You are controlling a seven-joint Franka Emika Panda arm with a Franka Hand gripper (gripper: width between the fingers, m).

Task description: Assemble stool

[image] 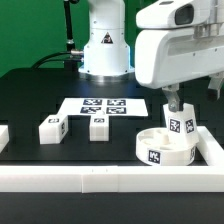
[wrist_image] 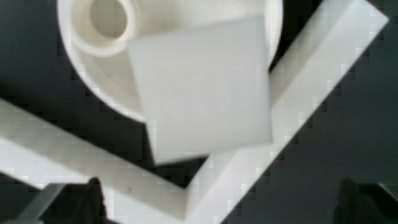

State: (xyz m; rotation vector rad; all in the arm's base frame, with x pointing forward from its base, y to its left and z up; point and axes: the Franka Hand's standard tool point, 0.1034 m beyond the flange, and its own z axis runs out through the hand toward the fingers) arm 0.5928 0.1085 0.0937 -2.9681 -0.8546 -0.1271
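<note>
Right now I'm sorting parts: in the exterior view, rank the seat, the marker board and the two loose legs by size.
1. seat, though nearest the camera.
2. marker board, wider but foreshortened.
3. The leg at the exterior view's left and the leg beside it: alike, unranked.

ROBOTICS LAB: A white robot arm (image: 104,45) stands at the back of a matte black table (image: 25,100), with a dark cable (image: 68,25) running up behind it against a plain greenish background (image: 30,30). This is a research test bench. White border rails (image: 100,178) fence the work surface and a flat marker board (image: 104,106) lies near the arm's base. Black-and-white square tags also mark the loose white block legs (image: 52,127) and the round seat (image: 163,148).
</note>
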